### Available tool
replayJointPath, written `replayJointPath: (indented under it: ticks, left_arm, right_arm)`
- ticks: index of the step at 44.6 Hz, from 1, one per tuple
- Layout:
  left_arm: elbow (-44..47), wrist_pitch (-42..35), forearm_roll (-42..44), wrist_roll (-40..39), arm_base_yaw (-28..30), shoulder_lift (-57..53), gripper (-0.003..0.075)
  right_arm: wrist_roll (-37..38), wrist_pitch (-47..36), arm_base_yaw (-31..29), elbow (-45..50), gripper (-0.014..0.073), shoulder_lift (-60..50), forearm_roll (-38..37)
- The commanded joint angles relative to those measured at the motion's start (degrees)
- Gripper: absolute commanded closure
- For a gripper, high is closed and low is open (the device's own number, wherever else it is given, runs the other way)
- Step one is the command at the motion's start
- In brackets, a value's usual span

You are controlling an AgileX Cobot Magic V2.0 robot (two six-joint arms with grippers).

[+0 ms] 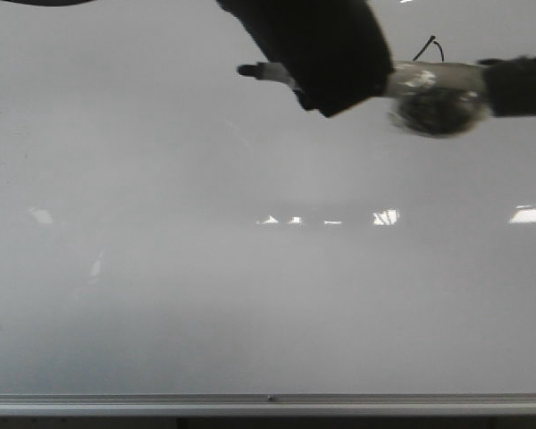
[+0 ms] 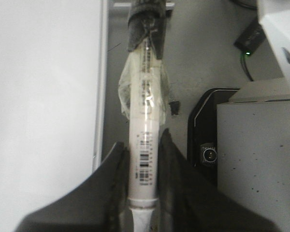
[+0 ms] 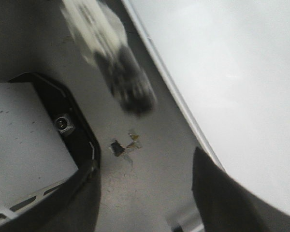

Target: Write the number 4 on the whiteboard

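The whiteboard [image 1: 250, 295] fills the front view, glossy grey-white with light reflections and a silver bottom rail [image 1: 268, 402]. I see the top of a black marker line on it, at the upper right. My left gripper [image 1: 326, 54] is at the top of the front view, shut on a white marker [image 1: 429, 76] that lies sideways, its dark tip [image 1: 247, 70] pointing left. In the left wrist view the jaws [image 2: 143, 140] clamp the barcoded marker [image 2: 145, 106], with the board [image 2: 38, 96] beside it. My right gripper [image 3: 150, 193] is open and empty beside the board's edge [image 3: 241, 72].
The marker has clear tape round its middle [image 2: 142, 92] and a black wrapped far end [image 1: 518, 85], blurred in the right wrist view [image 3: 125, 87]. A grey and black robot base [image 2: 251, 145] stands beside the board. Scraps of tape [image 3: 123, 145] lie on the grey surface.
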Motion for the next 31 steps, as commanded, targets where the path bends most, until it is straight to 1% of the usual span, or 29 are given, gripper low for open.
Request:
replayJointPath:
  ticks: [1, 5, 7, 13, 18, 21, 25, 28, 31]
  left_arm:
    - [-1.85, -2.29, 3.33, -7.53, 2.44, -4.27, 0.0704]
    - [-1.85, -2.29, 6.41, -14.49, 6.45, -6.23, 0.0704]
    - [-1.85, -2.29, 7.89, -16.67, 8.41, -7.13, 0.0704]
    - [-1.75, -0.84, 11.7, -22.9, 16.59, -10.08, 0.0704]
    - [-1.35, 0.85, 11.82, -24.21, 23.45, -12.12, 0.0714]
    - [-0.04, 0.3, 11.82, -24.21, 27.62, -13.78, 0.0714]
    - [3.72, -3.82, 11.82, -24.34, 33.67, -16.38, 0.0714]
    - [8.18, -10.25, 11.82, -26.88, 38.14, -18.42, 0.0714]
    - [14.14, -18.92, 11.71, -30.3, 42.07, -20.38, 0.0714]
  right_arm:
    - [6.24, -2.14, -3.63, -1.78, 0.0134, -3.11, -3.0]
    - [8.98, -2.14, -6.36, -1.66, 0.0134, -5.22, -3.15]
    - [9.87, -2.14, -7.36, -1.66, 0.0134, -5.89, -3.15]
    - [10.14, -2.08, -8.26, -1.32, 0.0134, -6.95, -3.15]
    - [10.14, -2.31, -8.26, -0.07, 0.0134, -6.97, -3.15]
    - [10.14, -2.92, -8.26, 1.23, 0.0134, -6.97, -3.15]
    - [10.14, -4.54, -8.26, 3.15, 0.0134, -6.97, -3.15]
    - [10.14, -6.14, -8.26, 4.25, 0.0134, -6.97, -3.15]
    - [10.14, -7.43, -8.26, 4.69, 0.0134, -6.97, -3.15]
